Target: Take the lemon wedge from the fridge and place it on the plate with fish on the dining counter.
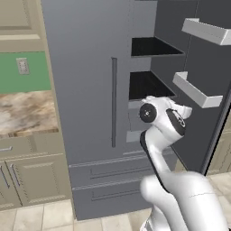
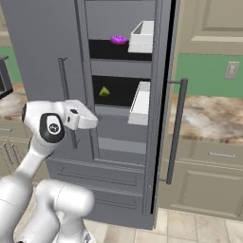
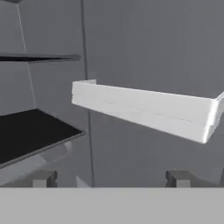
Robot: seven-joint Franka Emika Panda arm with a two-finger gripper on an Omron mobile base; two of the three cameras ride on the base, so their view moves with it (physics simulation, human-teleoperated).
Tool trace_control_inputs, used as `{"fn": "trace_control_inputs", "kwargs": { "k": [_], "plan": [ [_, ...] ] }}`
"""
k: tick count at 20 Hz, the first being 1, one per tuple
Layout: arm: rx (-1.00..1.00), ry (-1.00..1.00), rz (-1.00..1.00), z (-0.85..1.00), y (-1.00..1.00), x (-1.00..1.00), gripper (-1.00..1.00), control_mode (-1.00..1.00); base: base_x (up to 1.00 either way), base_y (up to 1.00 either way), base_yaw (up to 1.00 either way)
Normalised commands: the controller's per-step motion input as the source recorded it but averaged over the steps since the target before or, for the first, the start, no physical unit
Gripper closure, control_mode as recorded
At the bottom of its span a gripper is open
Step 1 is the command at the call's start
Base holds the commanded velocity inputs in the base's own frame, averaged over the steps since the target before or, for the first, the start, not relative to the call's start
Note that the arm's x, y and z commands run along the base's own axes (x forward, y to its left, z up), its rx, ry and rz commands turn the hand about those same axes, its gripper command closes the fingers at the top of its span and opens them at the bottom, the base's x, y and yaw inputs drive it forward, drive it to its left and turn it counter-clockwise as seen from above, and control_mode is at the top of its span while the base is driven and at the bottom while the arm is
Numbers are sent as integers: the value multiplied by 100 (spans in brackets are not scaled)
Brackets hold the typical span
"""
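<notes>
**Arm at the open fridge, lemon wedge on its shelf**

Left base view: the arm's hand reaches into the fridge [image 1: 90,90] below a black shelf.

Right base view: the lemon wedge [image 2: 104,91] lies on the middle shelf, near its left edge, above and beyond the hand.

Hand view: the gripper [image 3: 111,178] is spread wide, empty, facing a white door bin [image 3: 140,109]. No writing readable.

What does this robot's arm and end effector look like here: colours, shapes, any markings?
The arm is glossy white with rounded, tubular links and dark bands at the joints; round black caps with a small white mark sit on the joints. No cables show. In the hand view, the end effector has two small, blocky, dark grey fingertips.
</notes>
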Motion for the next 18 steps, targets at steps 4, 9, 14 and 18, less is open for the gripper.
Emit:
{"fn": "trace_control_inputs", "kwargs": {
  "k": [4, 9, 14, 18],
  "plan": [
    [-11, -2, 44, -1, 100, 0, -100, -100, 0, 0, 0],
    [-14, -6, 34, -7, 100, 11, -100, -100, 0, 0, 0],
    [-5, -8, 12, 0, 57, 23, -100, -100, 0, 0, 0],
    [0, -2, 0, 0, 25, 32, -100, -100, 0, 0, 0]
  ]
}}
